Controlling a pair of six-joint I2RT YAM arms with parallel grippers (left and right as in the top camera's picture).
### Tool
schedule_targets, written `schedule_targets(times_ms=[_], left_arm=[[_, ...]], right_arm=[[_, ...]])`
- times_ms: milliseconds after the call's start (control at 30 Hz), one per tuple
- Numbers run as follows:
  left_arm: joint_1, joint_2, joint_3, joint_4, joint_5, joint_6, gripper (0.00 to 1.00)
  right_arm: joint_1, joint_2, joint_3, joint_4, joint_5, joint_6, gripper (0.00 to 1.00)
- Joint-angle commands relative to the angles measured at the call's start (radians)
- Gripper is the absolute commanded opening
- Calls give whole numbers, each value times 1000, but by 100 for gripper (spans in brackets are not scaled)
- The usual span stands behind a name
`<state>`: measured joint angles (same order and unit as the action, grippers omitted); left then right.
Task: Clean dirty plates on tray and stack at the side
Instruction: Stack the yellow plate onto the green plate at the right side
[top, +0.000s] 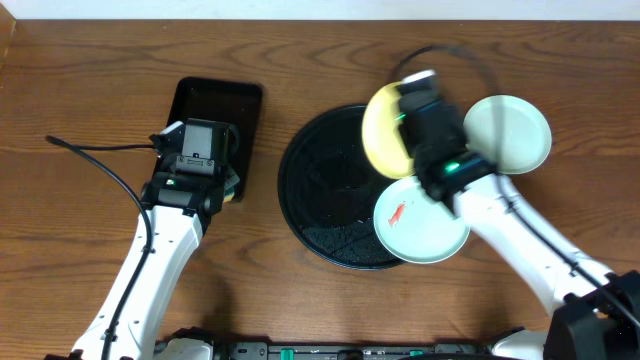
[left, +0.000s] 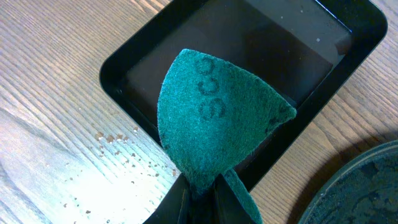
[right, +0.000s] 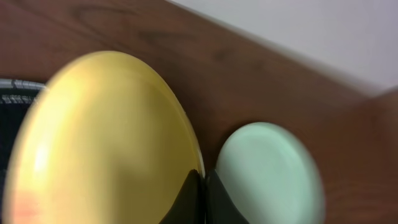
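My left gripper (left: 199, 198) is pinched tight on the lower corner of a green scouring pad (left: 214, 118). The pad stands up from the fingers as a folded fan, with dark printed lettering on its face. It hangs over the near corner of the small rectangular black tray (left: 267, 43), which sits on the wooden table (top: 90, 60) left of the big round tray (top: 330, 190). I cannot tell whether the pad touches the rectangular tray. A scatter of small orange-brown specks (left: 118, 146) lies on the wood just beside that tray's corner.

My right gripper (right: 202, 186) is closed narrow on the rim of the pale yellow plate (right: 99, 143), its fingers meeting at the plate's right edge. From overhead this plate is tilted and sits over the upper right edge of the round tray. Whether it rests on the tray's rim I cannot tell. The wrist picture is blurred. A faint reddish patch shows near the plate's lower left, and I cannot say more of it.

The white plate (top: 420, 225) lies flat across the tray's lower right rim, partly on the tray and partly over the table, with a small red-orange smear (top: 397, 214) left of its centre. The light blue-green plate (top: 508, 133) lies on the table to the right, off the tray, and looks clean.
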<state>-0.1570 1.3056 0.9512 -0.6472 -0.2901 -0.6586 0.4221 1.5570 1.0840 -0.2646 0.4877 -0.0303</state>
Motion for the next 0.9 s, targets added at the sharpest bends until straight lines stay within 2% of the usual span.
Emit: schedule_targets(times_ms=[0, 100, 167, 400, 700, 867], left_arm=[[7, 2, -18, 0, -5, -16, 8], [7, 2, -21, 0, -5, -16, 8], [7, 2, -21, 0, -5, -16, 8], [7, 2, -21, 1, -5, -17, 8], [7, 2, -21, 8, -5, -16, 8], [7, 2, -21, 8, -5, -16, 8]], right_arm=[[-212, -14, 12, 2, -509, 291, 1], [-407, -14, 12, 19, -739, 385, 1], [-504, -14, 12, 19, -775, 416, 1], [-741, -12, 11, -30, -620, 419, 1], [-777, 44, 11, -11, -347, 480, 1], [-777, 135, 11, 50, -366, 479, 1]])
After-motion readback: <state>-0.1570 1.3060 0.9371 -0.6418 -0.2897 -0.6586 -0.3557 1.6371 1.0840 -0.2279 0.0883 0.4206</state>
